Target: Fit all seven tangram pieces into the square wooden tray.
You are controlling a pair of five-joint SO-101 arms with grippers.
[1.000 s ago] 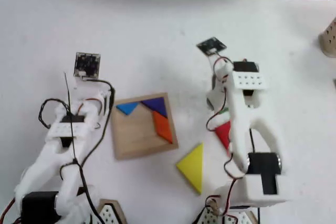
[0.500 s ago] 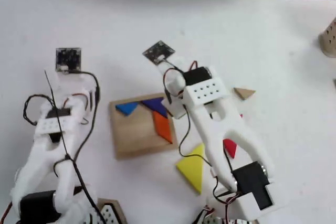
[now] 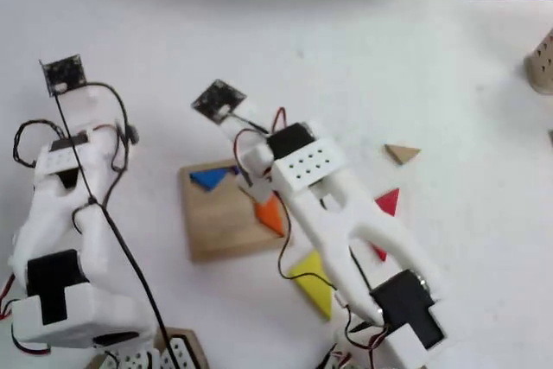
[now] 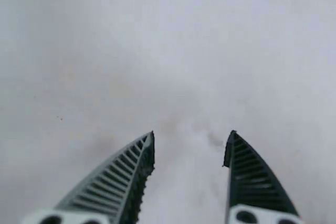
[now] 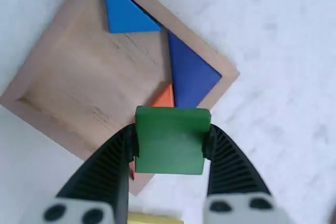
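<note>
From the right wrist view, the right hand (image 5: 170, 129) is clamped on a green piece (image 5: 169, 145), which hangs over the side of the square wooden tray (image 5: 73, 93) where the orange piece (image 5: 164, 98) lies. A dark blue triangle (image 5: 189, 72) sits against the orange piece, and a light blue triangle (image 5: 123, 11) fills the neighbouring corner.

The high view gives the wider layout. The right arm (image 3: 346, 222) stretches across the tray. A yellow triangle (image 3: 315, 278) lies on the desk (image 3: 389, 58) just beside the tray, partly under that arm. A red triangle (image 3: 387, 202) and a small tan triangle (image 3: 402, 154) rest farther out. The left arm (image 3: 60, 213) stands well apart from the tray.

In the left wrist view, the left hand (image 4: 191, 135) hangs with its fingers spread over the bare white desk.
</note>
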